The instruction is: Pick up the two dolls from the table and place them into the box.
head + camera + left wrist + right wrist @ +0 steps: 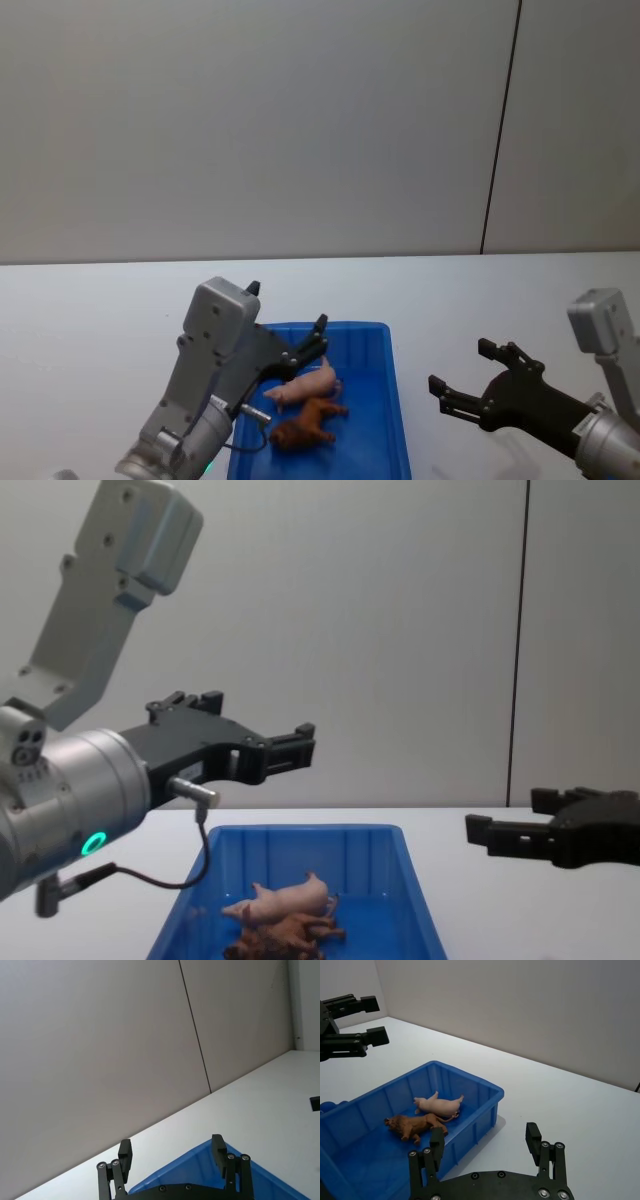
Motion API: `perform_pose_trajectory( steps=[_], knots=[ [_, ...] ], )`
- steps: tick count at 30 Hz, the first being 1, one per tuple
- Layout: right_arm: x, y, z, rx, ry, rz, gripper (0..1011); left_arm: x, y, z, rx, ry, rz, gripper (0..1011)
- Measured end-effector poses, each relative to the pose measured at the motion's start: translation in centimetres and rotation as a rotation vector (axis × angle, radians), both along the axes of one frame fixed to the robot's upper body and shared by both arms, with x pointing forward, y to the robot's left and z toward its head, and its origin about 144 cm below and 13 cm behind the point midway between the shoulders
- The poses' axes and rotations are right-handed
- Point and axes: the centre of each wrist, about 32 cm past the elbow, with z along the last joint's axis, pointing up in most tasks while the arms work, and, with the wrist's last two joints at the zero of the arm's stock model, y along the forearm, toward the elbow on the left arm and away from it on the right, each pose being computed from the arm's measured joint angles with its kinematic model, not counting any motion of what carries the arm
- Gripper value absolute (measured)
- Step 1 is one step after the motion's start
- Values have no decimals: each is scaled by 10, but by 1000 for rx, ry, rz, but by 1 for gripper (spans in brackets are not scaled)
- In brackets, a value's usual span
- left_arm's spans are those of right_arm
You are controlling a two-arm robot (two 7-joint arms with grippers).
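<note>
The bright blue rectangular plastic bin [350,326] sits on the plain white tabletop [100,300] with both dolls inside it: the smooth pale pink toy pig [312,385] on its side, and the shaggy reddish-brown four-legged toy animal [305,425] just beside it, nearer the robot. The left gripper [288,308] hangs above the bin, fingers spread, holding nothing. The right gripper [461,366] hovers right of the bin, likewise spread and empty

My left gripper [171,1145] and right gripper [460,365] are black, box [396,400] bright blue, pig [312,383] pale pink, shaggy animal [305,425] reddish-brown, table [100,300] white.
</note>
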Motion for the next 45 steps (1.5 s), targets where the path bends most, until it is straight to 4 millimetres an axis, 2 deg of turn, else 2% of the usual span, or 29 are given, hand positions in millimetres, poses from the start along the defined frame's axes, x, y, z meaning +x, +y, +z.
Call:
perform_pose_trajectory(
  steps=[9, 14, 20, 30, 45],
  knots=[
    [-4, -8, -1, -5, -5, -8, 1001, -15, 9, 0, 27, 41, 63, 1001],
    [-5, -11, -1, -7, -6, -10, 1001, -29, 19, -2, 41, 87, 117, 1001],
    [-6, -13, -1, -7, -7, -13, 1001, -49, 33, -11, 50, 157, 191, 1001],
    [-7, -14, -1, -9, -8, -14, 1001, -72, 49, -26, 48, 236, 249, 1001],
    [-8, -15, -1, -9, -9, -15, 1001, -78, 66, -50, 29, 303, 233, 1001]
  ],
)
